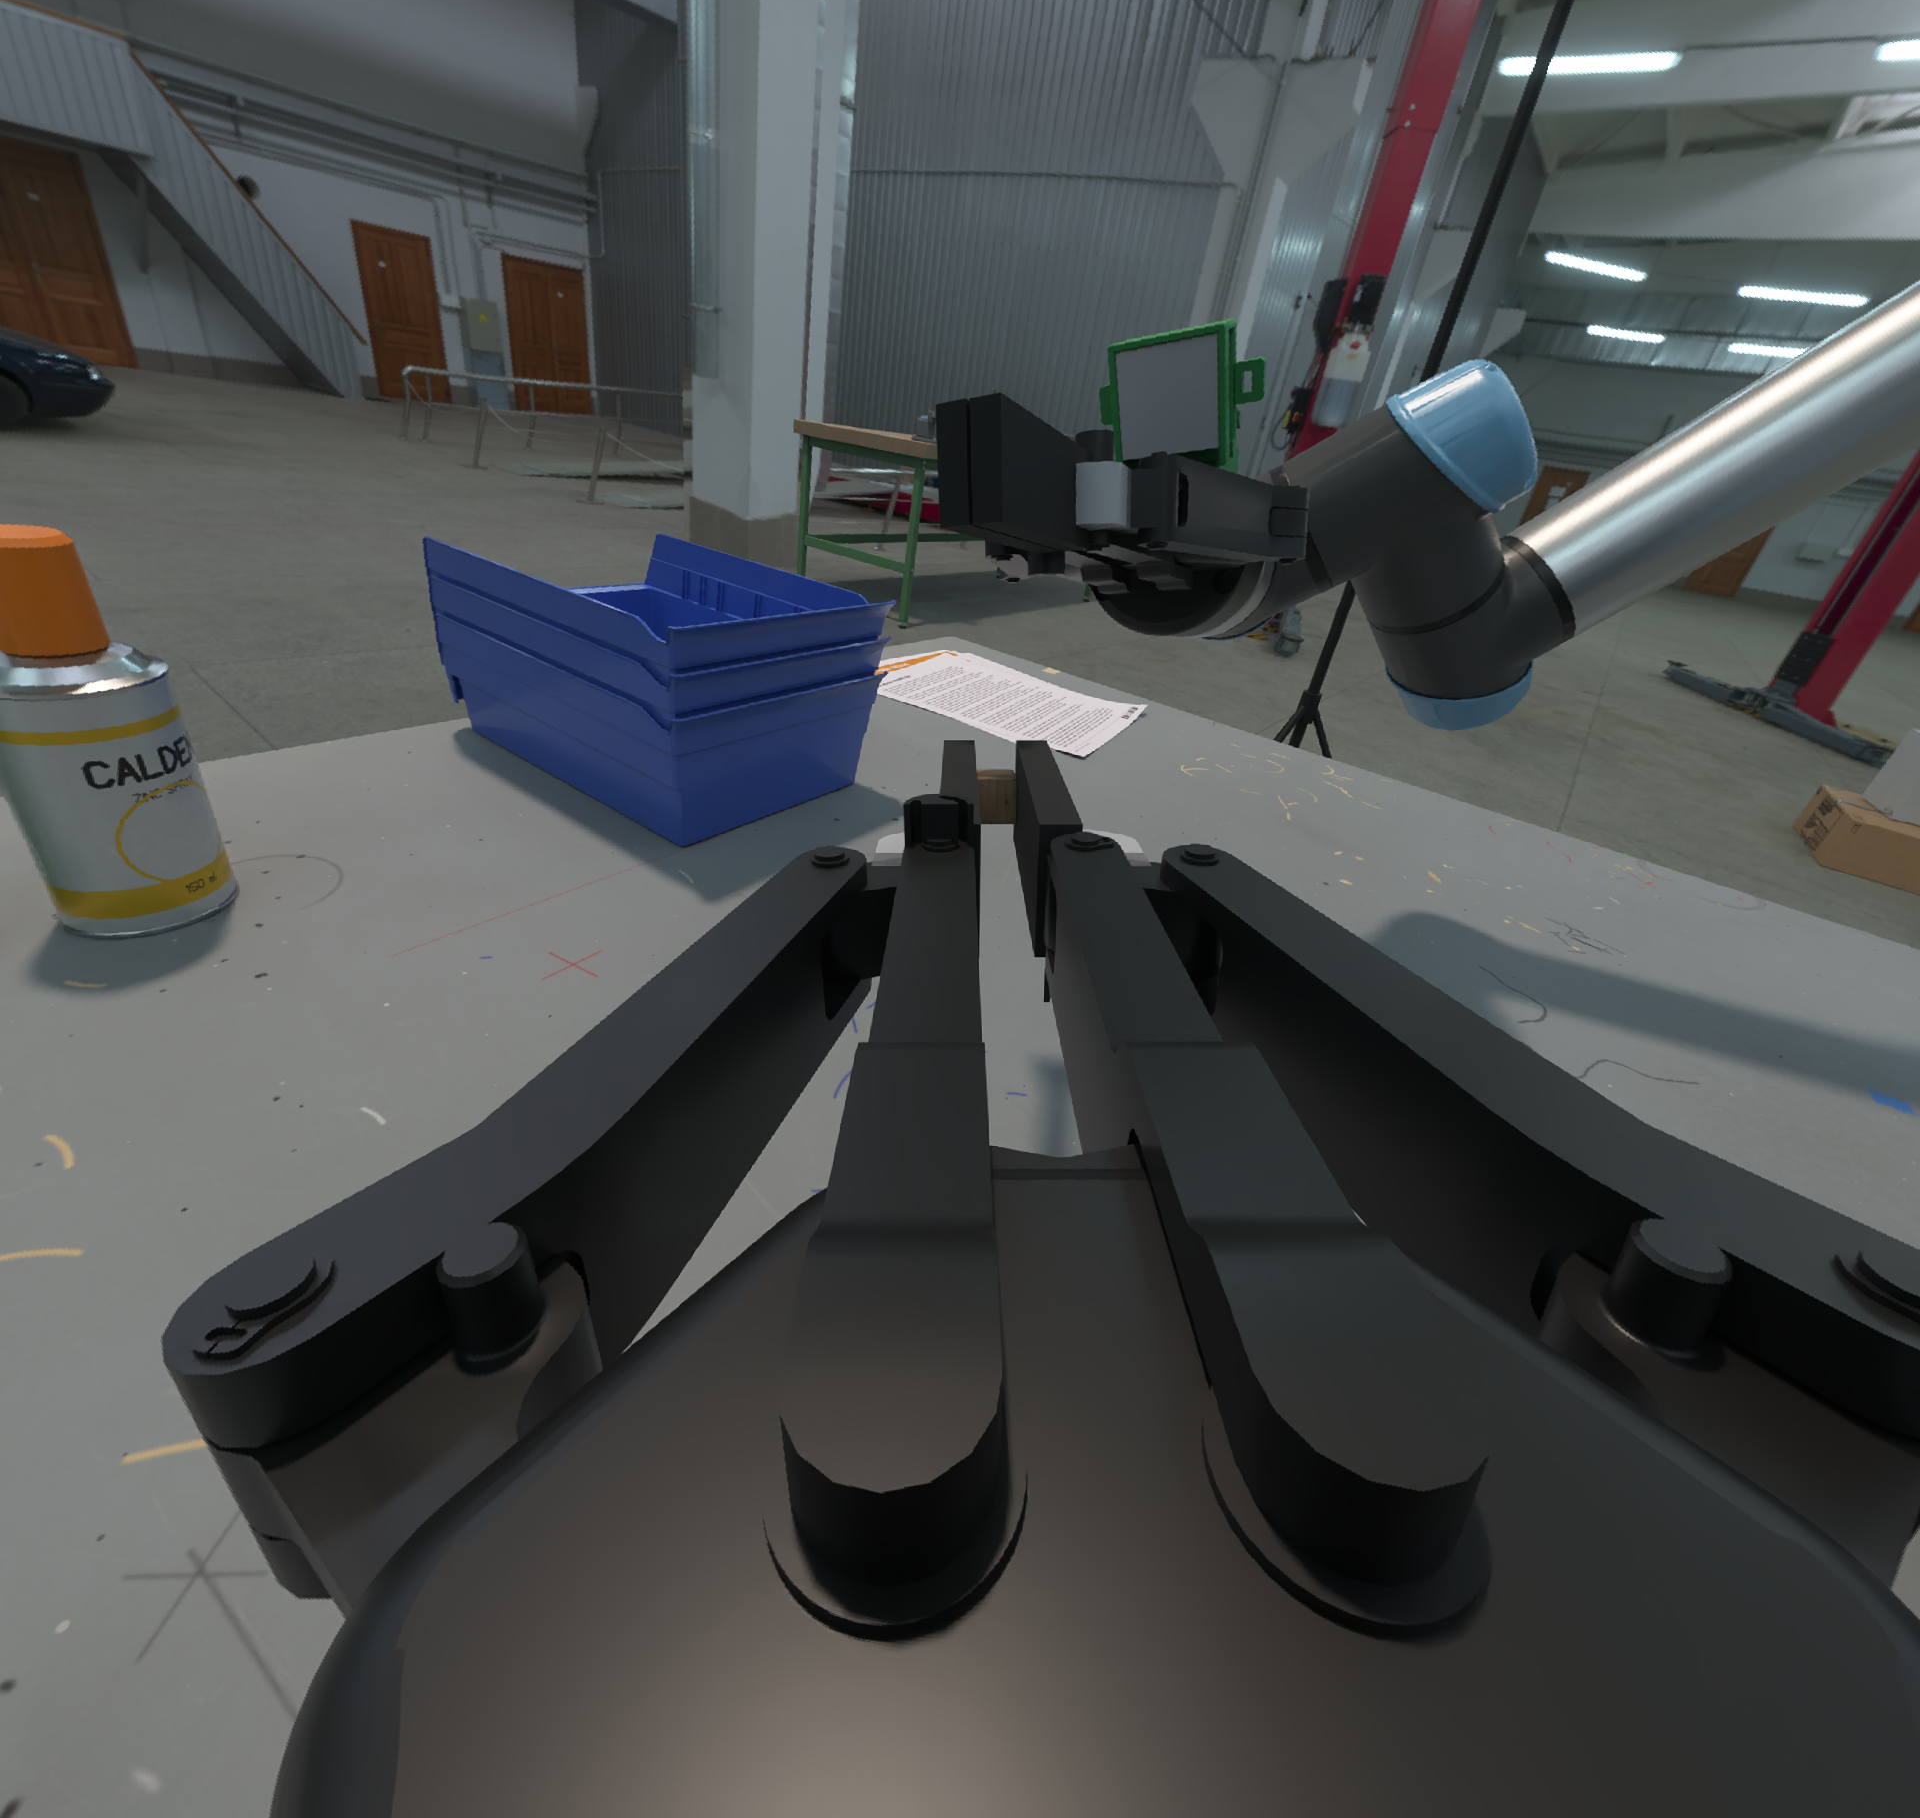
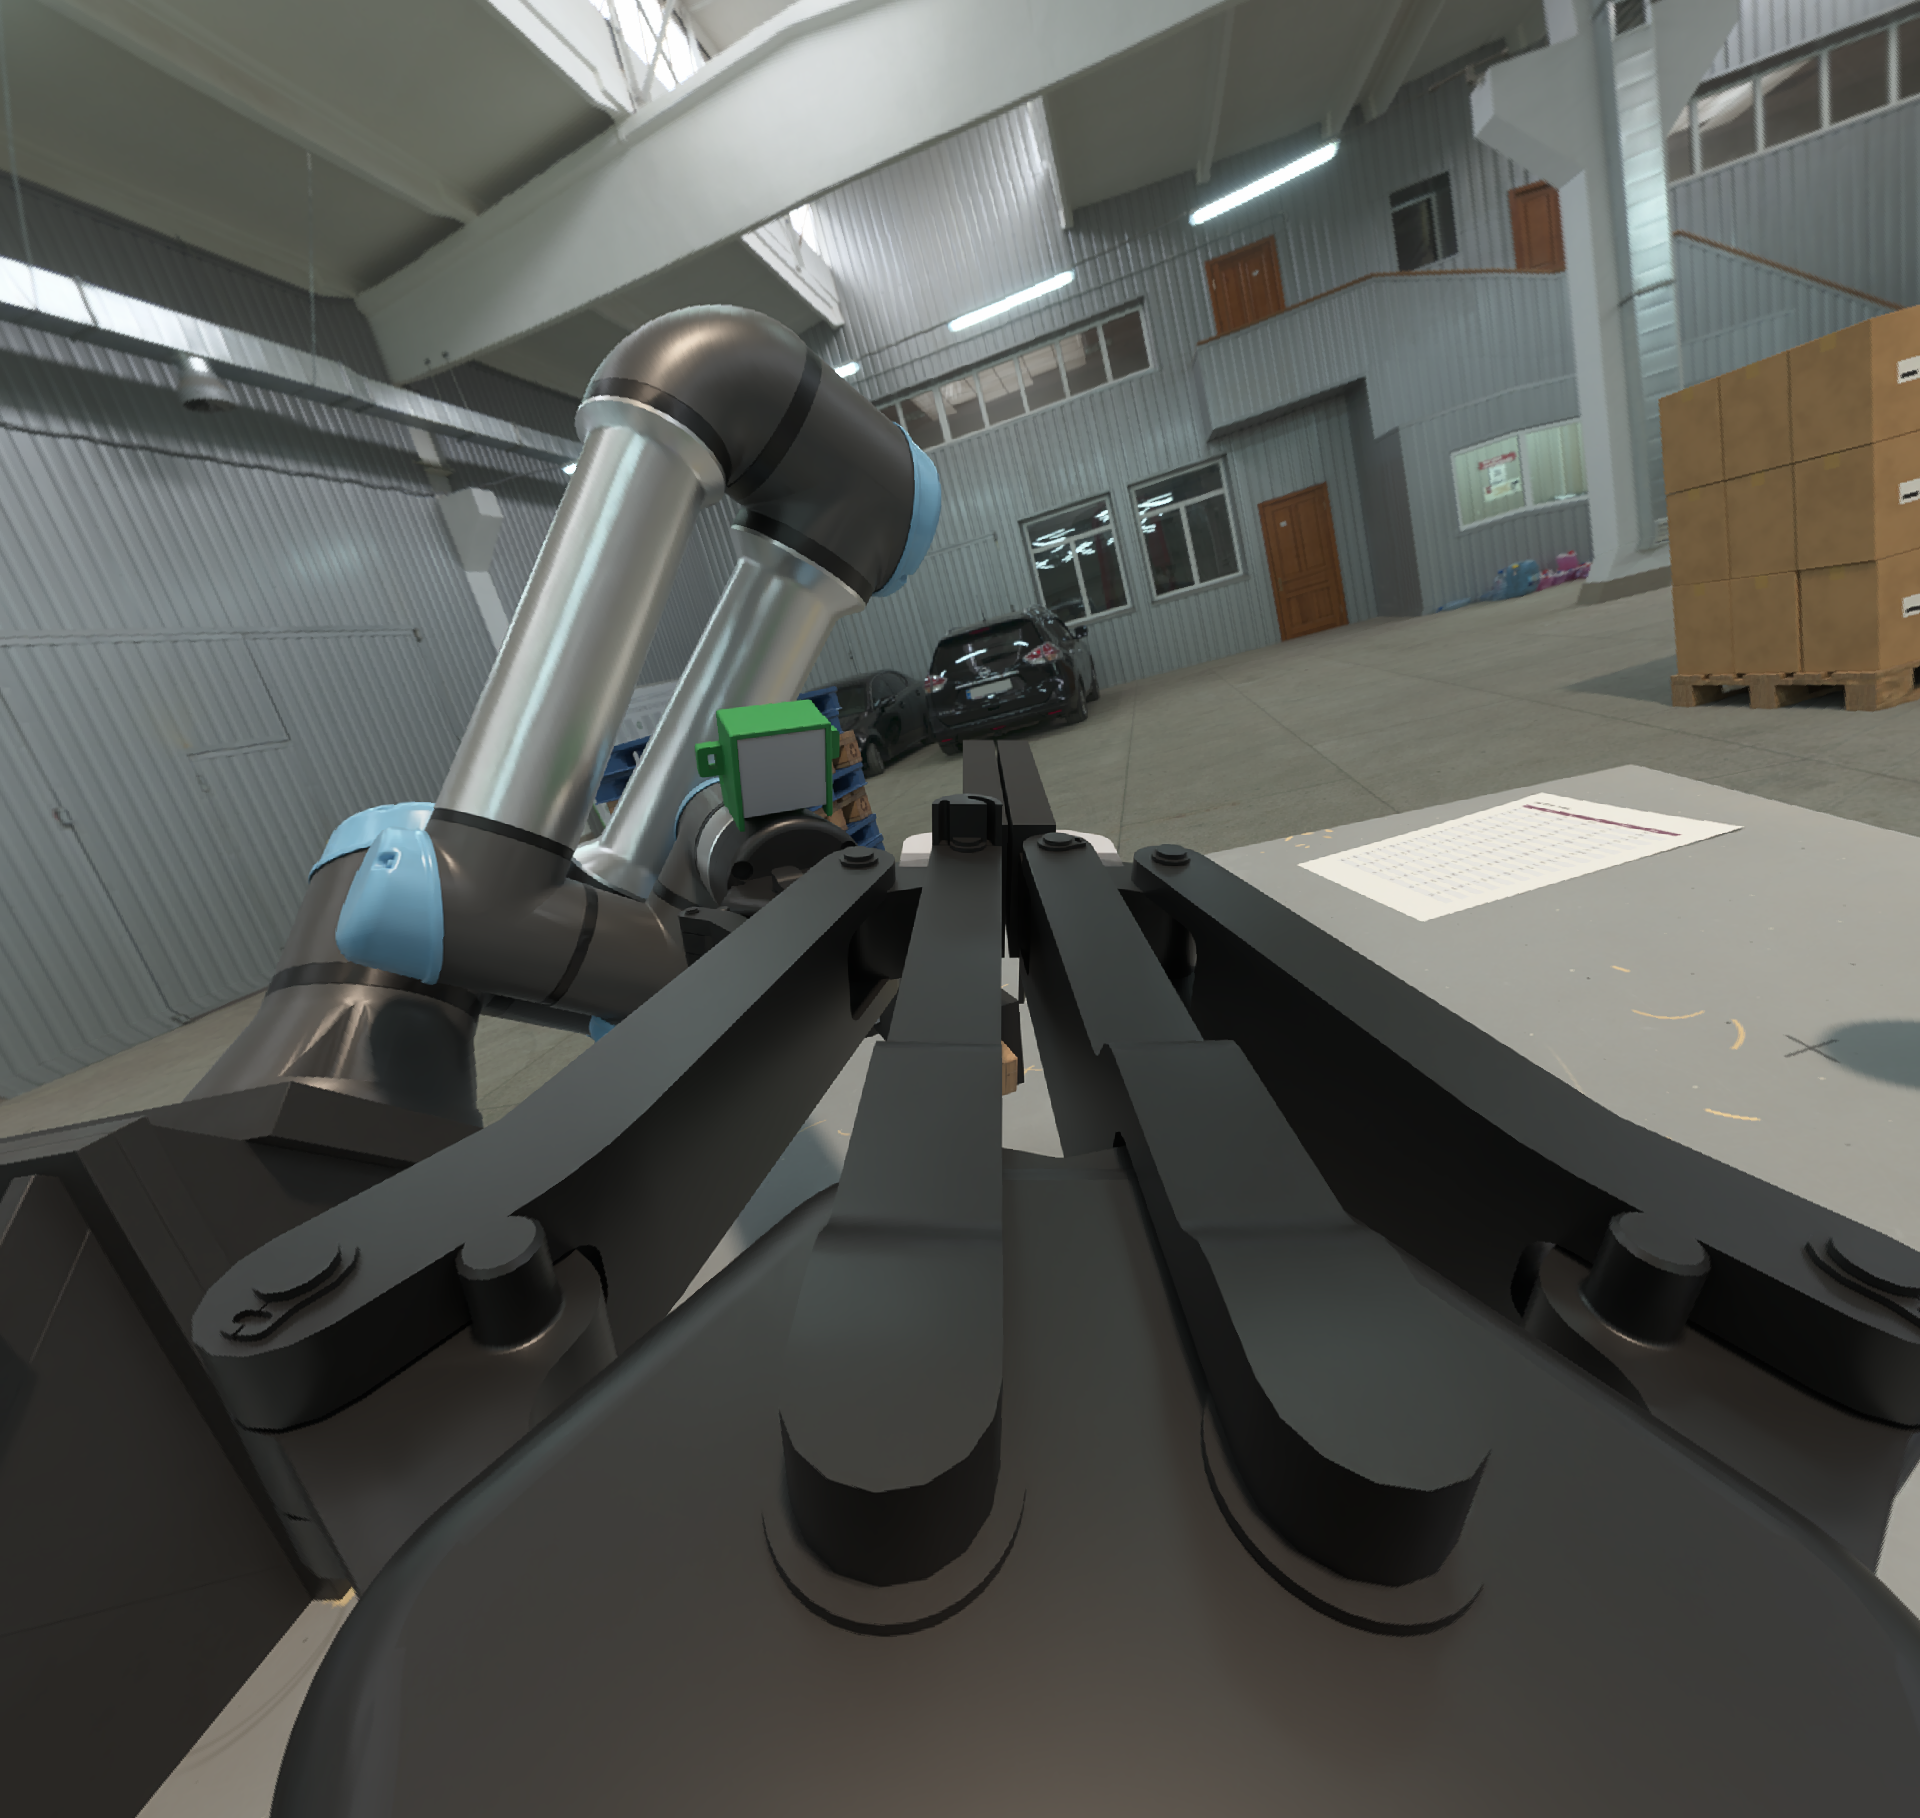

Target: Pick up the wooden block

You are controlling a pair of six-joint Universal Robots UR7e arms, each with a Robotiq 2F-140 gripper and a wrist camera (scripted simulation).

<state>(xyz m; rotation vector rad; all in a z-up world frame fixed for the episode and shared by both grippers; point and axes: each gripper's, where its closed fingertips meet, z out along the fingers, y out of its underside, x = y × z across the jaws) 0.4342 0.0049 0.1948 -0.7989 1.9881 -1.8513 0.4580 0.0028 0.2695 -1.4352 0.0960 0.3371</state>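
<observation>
The wooden block is a small tan piece and sits between the fingertips of my left gripper. The jaws are closed against its sides, low over the grey table. Most of the block is hidden by the fingers, and I cannot tell whether it touches the table. My right gripper is shut and empty, its pads pressed together. It also shows in the left wrist view, hovering above the table's far side. A sliver of the tan block shows through the gap in the right gripper's linkage.
A stack of blue bins stands left of the block. A spray can with an orange cap is at the far left. A printed sheet lies beyond the block, and a different one shows in the right wrist view. The left arm rises at the table's edge.
</observation>
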